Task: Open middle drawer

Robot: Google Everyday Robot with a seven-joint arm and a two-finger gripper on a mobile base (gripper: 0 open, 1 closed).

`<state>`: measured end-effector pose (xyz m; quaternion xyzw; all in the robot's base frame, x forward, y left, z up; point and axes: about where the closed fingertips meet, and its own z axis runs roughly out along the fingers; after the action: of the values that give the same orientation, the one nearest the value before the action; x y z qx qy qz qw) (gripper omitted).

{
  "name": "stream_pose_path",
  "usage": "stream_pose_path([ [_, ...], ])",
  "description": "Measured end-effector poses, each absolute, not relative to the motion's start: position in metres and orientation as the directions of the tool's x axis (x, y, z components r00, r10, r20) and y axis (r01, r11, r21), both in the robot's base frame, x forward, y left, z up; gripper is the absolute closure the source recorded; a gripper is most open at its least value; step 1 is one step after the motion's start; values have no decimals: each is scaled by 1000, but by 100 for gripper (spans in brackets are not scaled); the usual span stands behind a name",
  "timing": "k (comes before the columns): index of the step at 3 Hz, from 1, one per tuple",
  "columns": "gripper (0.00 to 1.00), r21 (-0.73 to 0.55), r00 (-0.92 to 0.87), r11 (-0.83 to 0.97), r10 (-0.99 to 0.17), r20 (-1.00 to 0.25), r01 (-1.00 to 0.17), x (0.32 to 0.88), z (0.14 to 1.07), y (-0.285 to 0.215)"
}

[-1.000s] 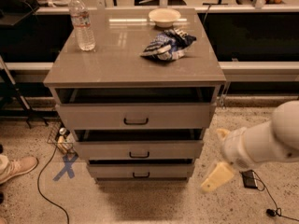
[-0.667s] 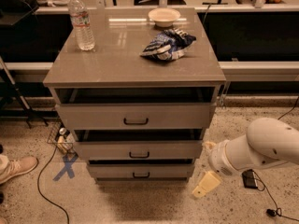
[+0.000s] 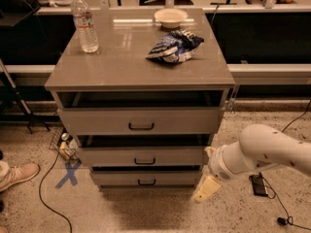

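The tool point(image 3: 206, 189) sits lower right of centre, just beside the right end of the middle drawer point(image 3: 112, 155), away from its handle point(image 3: 145, 161). Its jaws are apart.

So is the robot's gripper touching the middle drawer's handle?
Apart. The camera view shows the gripper low at the right, with bare drawer front between it and the handle of the middle drawer.
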<state>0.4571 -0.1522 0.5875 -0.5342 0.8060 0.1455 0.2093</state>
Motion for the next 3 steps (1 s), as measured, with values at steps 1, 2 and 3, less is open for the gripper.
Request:
stream_pose_path([
  [1, 0, -64, -271, 329, -860, -433, -942, 488, 545, -142],
  [2, 0, -127, -207, 274, -898, -387, -953, 515, 510, -131],
  [3, 0, -187, -137, 219, -918, -373, -958, 537, 494, -114],
])
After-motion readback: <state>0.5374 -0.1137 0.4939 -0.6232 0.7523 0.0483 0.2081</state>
